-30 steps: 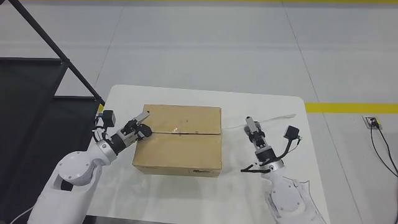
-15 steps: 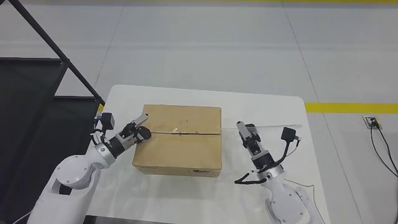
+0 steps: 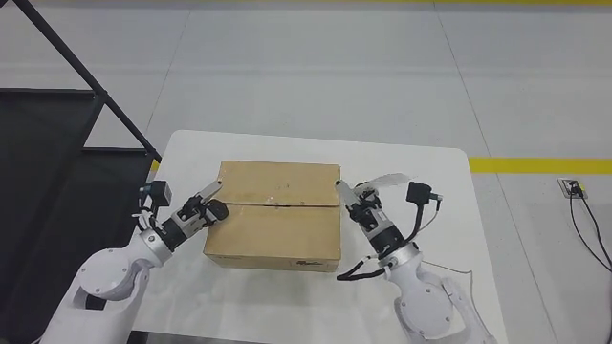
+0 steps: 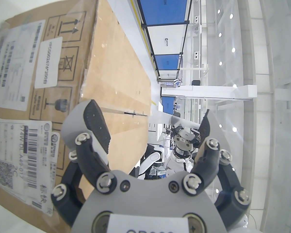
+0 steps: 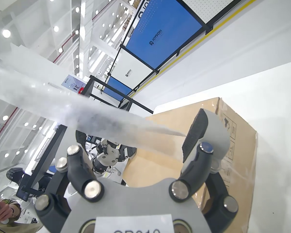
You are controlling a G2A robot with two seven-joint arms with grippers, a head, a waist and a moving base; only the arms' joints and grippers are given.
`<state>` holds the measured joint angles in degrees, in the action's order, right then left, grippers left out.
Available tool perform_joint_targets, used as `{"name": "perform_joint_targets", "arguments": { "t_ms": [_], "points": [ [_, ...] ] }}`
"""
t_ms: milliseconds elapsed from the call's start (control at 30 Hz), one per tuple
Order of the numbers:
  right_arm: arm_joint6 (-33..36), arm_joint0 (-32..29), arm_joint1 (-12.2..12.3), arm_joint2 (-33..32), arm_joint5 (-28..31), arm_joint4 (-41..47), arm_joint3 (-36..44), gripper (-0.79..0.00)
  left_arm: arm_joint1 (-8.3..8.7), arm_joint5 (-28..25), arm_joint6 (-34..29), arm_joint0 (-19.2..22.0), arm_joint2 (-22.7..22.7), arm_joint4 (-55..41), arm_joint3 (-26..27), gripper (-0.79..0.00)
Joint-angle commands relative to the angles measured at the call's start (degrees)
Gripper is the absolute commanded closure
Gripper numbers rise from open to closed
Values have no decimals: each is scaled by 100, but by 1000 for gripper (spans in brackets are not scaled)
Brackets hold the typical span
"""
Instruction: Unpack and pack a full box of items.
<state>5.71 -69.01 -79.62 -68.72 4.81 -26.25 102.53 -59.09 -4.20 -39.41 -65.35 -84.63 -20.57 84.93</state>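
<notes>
Across the white tabletop (image 3: 402,158) you have one cardboard box (image 3: 277,229) sitting at the middle, long side running left to right. Both top flaps are down and meet along a centre seam (image 3: 277,204).

Your left hand (image 3: 216,201) sits at the box's left end, level with the top edge and close to where the seam runs out. Its wrist camera shows you the jaws spread wide with nothing between them. One black finger pad (image 4: 97,122) lies just beside the end face of the box, and you cannot tell whether it touches the cardboard.

Your right hand (image 3: 349,194) sits at the opposite end, again near the top edge by the seam, and its jaws are also spread apart. A long translucent strip of tape (image 3: 382,181) runs from this hand out over the tabletop, away from the box. In the right wrist camera the strip's narrow end meets the pad of one finger (image 5: 192,134), while the other finger is mostly in view below the strip. You cannot tell whether the tape sticks to that pad or only passes in front of it.

On the box's left end face you can see a white printed label (image 4: 48,61) and, lower down, a barcode sticker (image 4: 36,146)
</notes>
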Motion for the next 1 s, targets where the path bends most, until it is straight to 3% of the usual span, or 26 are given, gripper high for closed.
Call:
{"name": "perform_joint_targets", "arguments": {
  "t_ms": [0,767,967],
  "points": [
    [35,83,-13,88,-84,-85,-4,-785,5,-25,-9,-62,-43,-21,35,-785],
    [210,1012,-218,781,-321,-168,-755,-785,61,-442,78,-673,-777,-453,506,-785],
    [204,1059,-241,781,-249,-144,-840,-785,62,-337,173,-626,-816,-444,561,-785]
  ]
}}
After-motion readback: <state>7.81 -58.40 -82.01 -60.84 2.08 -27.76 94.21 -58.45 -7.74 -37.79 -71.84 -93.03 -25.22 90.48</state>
